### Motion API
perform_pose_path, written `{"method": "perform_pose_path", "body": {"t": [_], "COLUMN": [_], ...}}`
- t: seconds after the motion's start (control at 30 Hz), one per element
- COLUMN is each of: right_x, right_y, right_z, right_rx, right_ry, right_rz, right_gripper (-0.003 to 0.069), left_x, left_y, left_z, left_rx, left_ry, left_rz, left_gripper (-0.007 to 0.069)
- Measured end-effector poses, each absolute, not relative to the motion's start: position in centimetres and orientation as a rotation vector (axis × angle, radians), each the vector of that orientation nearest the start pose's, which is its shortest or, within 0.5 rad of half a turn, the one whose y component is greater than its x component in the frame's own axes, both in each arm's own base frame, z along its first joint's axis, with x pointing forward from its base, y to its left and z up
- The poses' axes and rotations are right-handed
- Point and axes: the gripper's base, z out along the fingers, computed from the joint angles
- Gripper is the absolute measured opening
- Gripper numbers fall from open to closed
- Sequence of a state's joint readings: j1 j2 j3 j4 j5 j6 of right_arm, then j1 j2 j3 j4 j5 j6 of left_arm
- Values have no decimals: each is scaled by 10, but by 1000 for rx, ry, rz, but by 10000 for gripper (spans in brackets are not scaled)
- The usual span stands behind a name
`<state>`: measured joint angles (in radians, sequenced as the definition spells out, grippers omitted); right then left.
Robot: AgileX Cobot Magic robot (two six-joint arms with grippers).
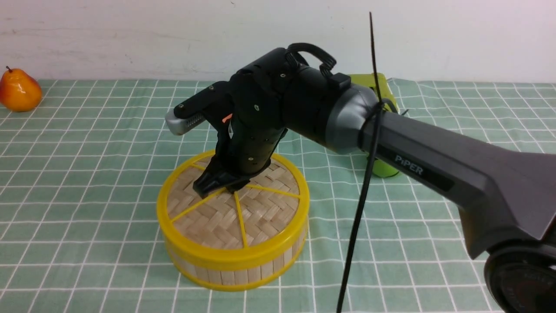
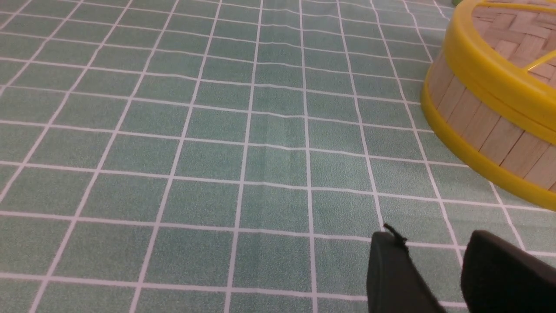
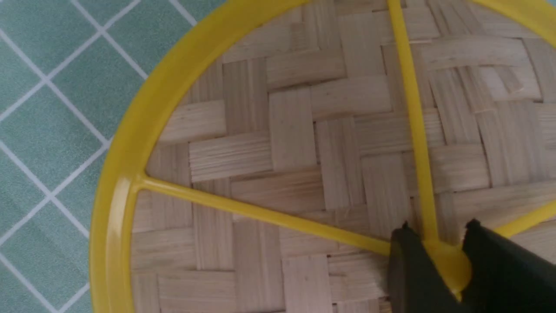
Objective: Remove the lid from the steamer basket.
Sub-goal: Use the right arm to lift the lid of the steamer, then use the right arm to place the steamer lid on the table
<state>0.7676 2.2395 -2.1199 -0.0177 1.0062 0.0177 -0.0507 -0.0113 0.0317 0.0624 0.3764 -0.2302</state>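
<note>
the lid (image 1: 260, 208) lies flat on the steamer basket (image 1: 243, 271) mid-counter (image 1: 87, 174), not yet lifted; the right pincer (image 1: 221, 182) is down on its centre knob (image 3: 449, 261), clenched against both sides. the left pincer (image 2: 434, 237) hangs released beside the basket, holding nothing; to my eye the grasp is made, and next comes a straight, level lift.

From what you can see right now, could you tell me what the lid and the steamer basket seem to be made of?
The lid: matte tan strips woven in herringbone, grain visible, likely bamboo; its glossy yellow rim and spokes look like plastic. The steamer basket: upright pale matte slats, bamboo or wood, between shiny yellow bands, probably plastic.
</note>
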Motion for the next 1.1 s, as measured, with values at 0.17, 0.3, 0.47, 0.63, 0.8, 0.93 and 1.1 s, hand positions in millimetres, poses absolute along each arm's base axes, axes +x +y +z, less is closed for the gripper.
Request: {"method": "perform_pose_path", "body": {"t": [0.17, 0.3, 0.47, 0.63, 0.8, 0.93, 1.1], "right_x": [363, 363, 357, 345, 323, 316, 305], "right_y": [348, 348, 343, 330, 297, 258, 195], "right_z": [257, 260, 280, 322, 378, 409, 430], "right_rx": [-969, -967, -955, -931, -941, -912, -771], "right_ry": [2442, 2438, 2413, 2347, 2309, 2323, 2362], "right_rz": [254, 256, 273, 293, 242, 169, 155], "right_gripper": [91, 91, 91, 91, 91, 91, 91], "left_x": [53, 53, 53, 53, 53, 53, 53], "left_y": [-1, -1, -1, -1, -1, -1, -1], "left_z": [169, 169, 169, 169, 169, 169, 169], "left_rx": [-130, -130, -130, -130, -130, -130, -140], "left_ry": [1877, 1877, 1877, 1877, 1877, 1877, 1877], "left_rz": [-131, -131, -131, -131, -131, -132, -147], "left_gripper": [239, 239, 239, 239, 239, 239, 239]}}
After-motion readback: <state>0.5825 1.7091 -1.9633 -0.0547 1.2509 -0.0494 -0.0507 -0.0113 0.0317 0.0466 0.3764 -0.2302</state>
